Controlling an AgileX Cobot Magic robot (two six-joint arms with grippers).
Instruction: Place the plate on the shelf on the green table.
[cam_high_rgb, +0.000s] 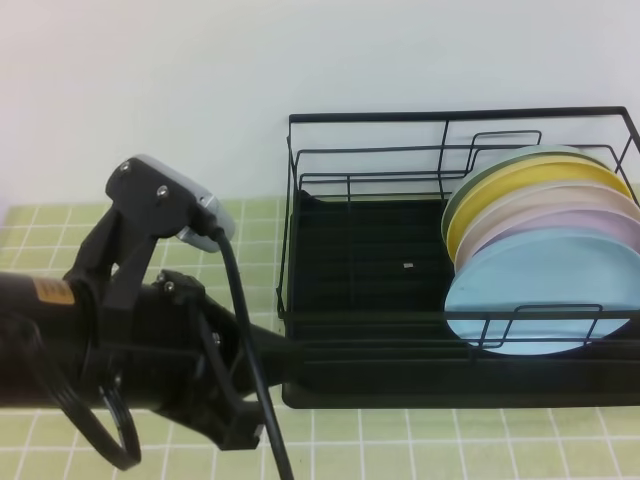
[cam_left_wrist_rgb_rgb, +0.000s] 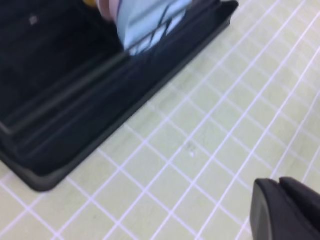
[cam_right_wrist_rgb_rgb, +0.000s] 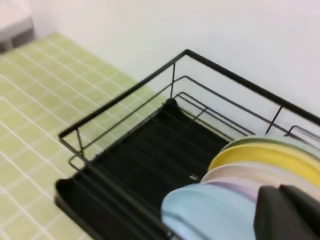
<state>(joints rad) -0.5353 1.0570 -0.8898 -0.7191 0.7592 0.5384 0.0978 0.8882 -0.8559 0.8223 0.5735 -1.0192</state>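
Observation:
The light blue plate (cam_high_rgb: 540, 295) stands upright in the black wire shelf (cam_high_rgb: 370, 270), at the front of a row of plates at its right end. The shelf stands on the green table (cam_high_rgb: 450, 440). The plate also shows in the left wrist view (cam_left_wrist_rgb_rgb: 145, 22) and in the right wrist view (cam_right_wrist_rgb_rgb: 210, 215). My left arm (cam_high_rgb: 150, 330) lies in the foreground, left of the shelf. Both dark fingers (cam_left_wrist_rgb_rgb: 282, 212) of the left gripper show, above bare tiles. Both dark fingers (cam_right_wrist_rgb_rgb: 290, 215) of the right gripper show in front of the plates. Neither touches the plate.
Behind the blue plate stand a lavender plate (cam_high_rgb: 590, 225), a pale pink one (cam_high_rgb: 560, 200), a yellow one (cam_high_rgb: 530, 180) and a pale green one (cam_high_rgb: 520, 155). The shelf's left half holds only its black tray base (cam_right_wrist_rgb_rgb: 150, 160). A white wall stands behind.

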